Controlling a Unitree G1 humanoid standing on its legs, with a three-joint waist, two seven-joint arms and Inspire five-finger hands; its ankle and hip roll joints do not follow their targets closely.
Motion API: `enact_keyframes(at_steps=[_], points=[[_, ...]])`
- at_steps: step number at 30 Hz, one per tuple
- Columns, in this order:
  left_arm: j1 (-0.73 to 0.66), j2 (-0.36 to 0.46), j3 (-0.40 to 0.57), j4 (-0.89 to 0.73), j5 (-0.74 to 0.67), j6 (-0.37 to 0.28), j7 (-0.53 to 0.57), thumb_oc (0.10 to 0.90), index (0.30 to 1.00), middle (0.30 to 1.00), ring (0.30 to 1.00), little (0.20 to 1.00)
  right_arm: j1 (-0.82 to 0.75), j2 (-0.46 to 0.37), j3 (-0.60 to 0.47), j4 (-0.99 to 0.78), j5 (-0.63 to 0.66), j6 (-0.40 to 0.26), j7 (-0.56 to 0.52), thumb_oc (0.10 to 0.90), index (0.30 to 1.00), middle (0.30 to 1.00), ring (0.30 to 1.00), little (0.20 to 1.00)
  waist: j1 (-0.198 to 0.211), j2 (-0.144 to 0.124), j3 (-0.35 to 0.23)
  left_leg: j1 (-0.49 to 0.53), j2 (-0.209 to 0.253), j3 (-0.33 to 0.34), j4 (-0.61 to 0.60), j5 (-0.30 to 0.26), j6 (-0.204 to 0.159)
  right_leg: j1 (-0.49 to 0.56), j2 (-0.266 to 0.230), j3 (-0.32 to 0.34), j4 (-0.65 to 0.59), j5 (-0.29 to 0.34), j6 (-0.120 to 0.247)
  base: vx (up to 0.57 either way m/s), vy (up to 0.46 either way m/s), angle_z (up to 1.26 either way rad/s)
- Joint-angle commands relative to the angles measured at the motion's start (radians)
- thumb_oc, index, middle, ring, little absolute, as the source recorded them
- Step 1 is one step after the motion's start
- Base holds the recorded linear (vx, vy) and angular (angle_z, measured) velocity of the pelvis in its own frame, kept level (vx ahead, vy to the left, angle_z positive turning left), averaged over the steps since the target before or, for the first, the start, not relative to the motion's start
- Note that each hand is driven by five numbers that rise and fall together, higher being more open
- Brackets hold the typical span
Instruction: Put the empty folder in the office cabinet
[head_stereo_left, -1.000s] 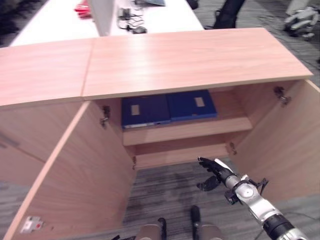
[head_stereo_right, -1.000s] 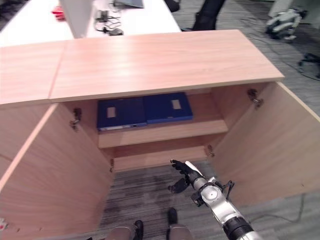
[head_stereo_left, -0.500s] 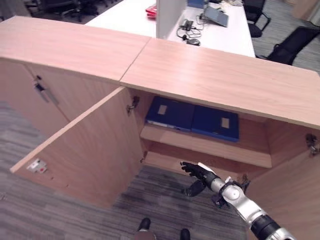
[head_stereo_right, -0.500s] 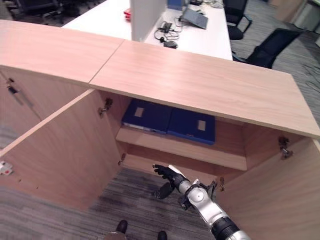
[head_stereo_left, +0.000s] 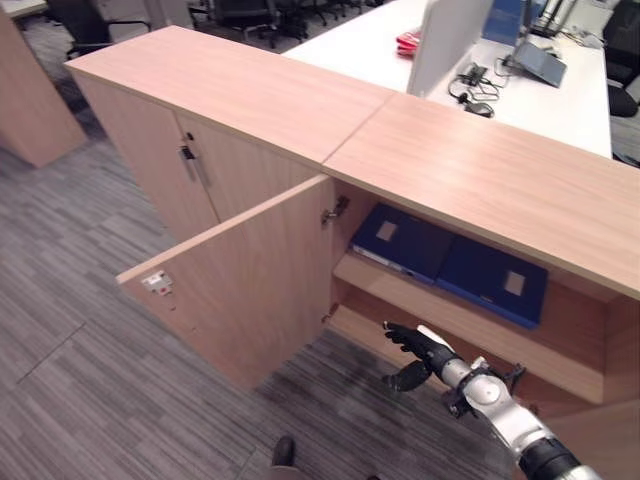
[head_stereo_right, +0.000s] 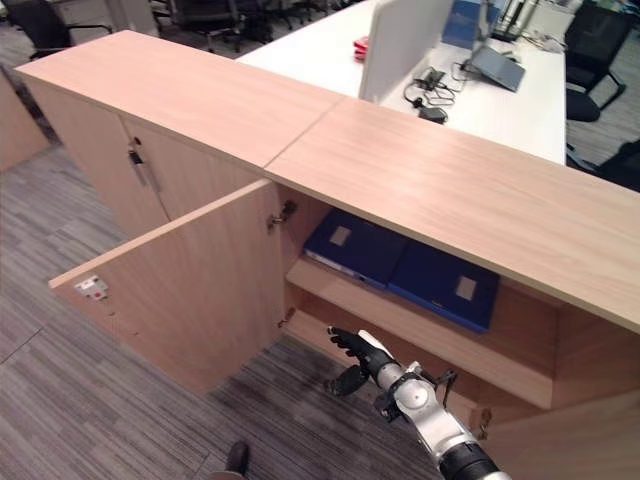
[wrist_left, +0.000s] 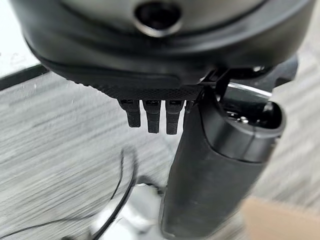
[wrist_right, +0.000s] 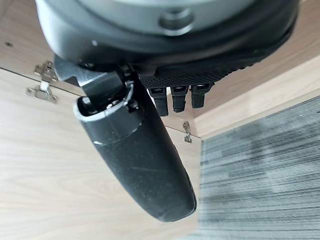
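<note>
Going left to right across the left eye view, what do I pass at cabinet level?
Closed cabinet handle → open cabinet door → first blue folder → second blue folder; the right hand hangs below the shelf.

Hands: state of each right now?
Left hand: open, holding nothing.
Right hand: open, empty, in front of the cabinet.
</note>
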Motion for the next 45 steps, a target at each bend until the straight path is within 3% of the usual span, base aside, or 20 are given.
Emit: enact_keyframes(at_steps=[1,2,5,7,10,13,17,21,22,24,29,30,34,39,45], points=[[-0.047,0.180,0.016,-0.118,-0.029,-0.064,0.095,0.800,0.900,0.900,0.900,0.900,-0.051,-0.012,-0.086,-0.050,-0.017,-0.074,-0.021,0.800,0.900,0.900,0.900,0.900,0.011,-0.014,0.024,0.125,0.031,0.076,-0.062,-0.047,0.018,-0.042,-0.004,0.086,0.035,0.059,-0.002,-0.01,0.040,0.80],[-0.101,0.208,0.015,-0.160,-0.022,-0.073,0.118,0.800,0.900,0.900,0.900,0.900,-0.027,-0.018,-0.127,-0.053,-0.018,-0.071,-0.028,0.800,0.900,0.900,0.900,0.900,-0.005,-0.008,0.039,0.140,0.056,0.139,-0.062,-0.043,-0.002,-0.024,-0.016,0.034,0.031,0.059,0.000,0.00,0.016,0.58],[-0.179,0.227,0.006,-0.236,-0.009,-0.075,0.145,0.800,0.900,0.900,0.900,0.900,-0.015,-0.003,-0.168,-0.043,-0.015,-0.061,-0.038,0.800,0.900,0.900,0.900,0.900,-0.016,-0.009,0.050,0.142,0.069,0.169,-0.062,-0.046,-0.021,0.013,-0.024,-0.023,-0.007,0.055,-0.001,0.01,0.022,0.79],[-0.196,0.228,-0.002,-0.266,-0.008,-0.073,0.147,0.800,0.900,0.900,0.900,0.900,-0.020,0.001,-0.169,-0.041,-0.013,-0.060,-0.042,0.800,0.900,0.900,0.900,0.900,-0.010,-0.012,0.054,0.134,0.063,0.159,-0.062,-0.044,-0.023,0.017,-0.026,-0.030,-0.007,0.048,-0.002,0.00,0.026,0.97],[-0.182,0.181,0.010,-0.471,0.009,-0.068,0.165,0.800,0.900,0.900,0.900,0.900,-0.016,0.025,-0.182,-0.024,-0.024,-0.059,-0.048,0.800,0.900,0.900,0.900,0.900,0.025,-0.019,0.053,0.124,0.045,0.145,-0.062,-0.050,-0.016,0.032,-0.029,-0.043,-0.007,0.042,-0.002,0.02,0.068,0.36],[-0.197,0.167,-0.007,-0.506,0.027,-0.070,0.174,0.800,0.900,0.900,0.900,0.900,-0.024,0.041,-0.179,-0.006,-0.027,-0.060,-0.058,0.800,0.900,0.900,0.900,0.900,0.031,-0.022,0.057,0.125,0.036,0.147,-0.062,-0.049,-0.017,0.039,-0.038,-0.048,-0.007,0.041,0.000,0.02,0.109,0.21],[-0.288,0.212,-0.093,-0.560,0.113,-0.069,0.209,0.800,0.900,0.900,0.900,0.900,-0.066,0.089,-0.149,0.014,-0.032,-0.065,-0.063,0.800,0.900,0.900,0.900,0.900,0.040,-0.030,0.058,0.129,0.009,0.134,-0.062,-0.058,-0.024,0.049,-0.053,-0.057,-0.007,0.037,0.001,0.03,0.157,0.21],[-0.519,0.336,-0.370,-0.616,0.209,-0.080,0.201,0.800,0.900,0.900,0.900,0.900,-0.137,0.150,-0.103,0.023,-0.027,-0.074,-0.076,0.800,0.900,0.900,0.900,0.900,0.037,-0.043,0.105,0.146,-0.016,0.123,-0.062,-0.064,-0.027,0.064,-0.063,-0.057,-0.007,0.037,-0.004,-0.01,0.081,0.14],[-0.523,0.337,-0.372,-0.615,0.209,-0.081,0.201,0.800,0.900,0.900,0.900,0.900,-0.137,0.151,-0.105,0.023,-0.027,-0.074,-0.076,0.800,0.900,0.900,0.900,0.900,0.039,-0.044,0.108,0.148,-0.016,0.123,-0.062,-0.065,-0.027,0.066,-0.063,-0.057,-0.007,0.037,-0.003,-0.03,0.026,0.06],[-0.620,0.351,-0.503,-0.673,0.224,-0.087,0.169,0.800,0.900,0.900,0.900,0.900,-0.151,0.162,-0.102,0.025,-0.029,-0.078,-0.078,0.800,0.900,0.900,0.900,0.900,0.032,-0.042,0.129,0.154,-0.025,0.121,-0.062,-0.065,-0.026,0.069,-0.064,-0.058,-0.007,0.036,-0.005,-0.05,0.009,0.00],[-0.715,0.339,-0.618,-0.693,0.209,-0.093,0.131,0.800,0.900,0.900,0.900,0.900,-0.157,0.161,-0.102,0.028,-0.034,-0.083,-0.077,0.800,0.900,0.900,0.900,0.900,0.021,-0.037,0.148,0.158,-0.029,0.120,-0.062,-0.063,-0.026,0.068,-0.062,-0.055,-0.007,0.039,-0.006,-0.04,-0.015,-0.12],[-0.780,0.338,-0.697,-0.721,0.200,-0.092,0.100,0.800,0.900,0.900,0.900,0.900,-0.161,0.155,-0.089,0.049,-0.046,-0.081,-0.069,0.800,0.900,0.900,0.900,0.900,0.016,-0.036,0.161,0.157,-0.029,0.116,-0.062,-0.061,-0.027,0.066,-0.058,-0.056,-0.007,0.039,-0.007,-0.05,-0.050,-0.12],[-0.852,0.326,-0.856,-0.808,0.172,-0.082,0.025,0.800,0.900,0.900,0.900,0.900,-0.151,0.135,-0.059,0.101,-0.072,-0.066,-0.046,0.800,0.900,0.900,0.900,0.900,0.021,-0.040,0.183,0.155,-0.030,0.109,-0.062,-0.059,-0.027,0.060,-0.054,-0.057,-0.007,0.043,-0.008,-0.04,-0.051,-0.01],[-0.863,0.295,-0.963,-0.872,0.133,-0.061,-0.034,0.800,0.900,0.900,0.900,0.900,-0.136,0.107,-0.083,0.121,-0.075,-0.051,-0.051,0.800,0.900,0.900,0.900,0.900,0.011,-0.033,0.206,0.152,-0.031,0.106,-0.062,-0.053,-0.029,0.052,-0.050,-0.056,-0.007,0.050,-0.007,-0.04,-0.036,0.07],[-0.833,0.352,-1.063,-1.027,0.116,-0.051,-0.085,0.800,0.900,0.900,0.900,0.900,-0.138,0.105,-0.139,0.134,-0.077,-0.047,-0.071,0.800,0.900,0.900,0.900,0.900,0.002,-0.031,0.218,0.151,-0.029,0.107,-0.062,-0.049,-0.027,0.040,-0.046,-0.048,-0.007,0.050,-0.008,-0.01,-0.008,0.00]])
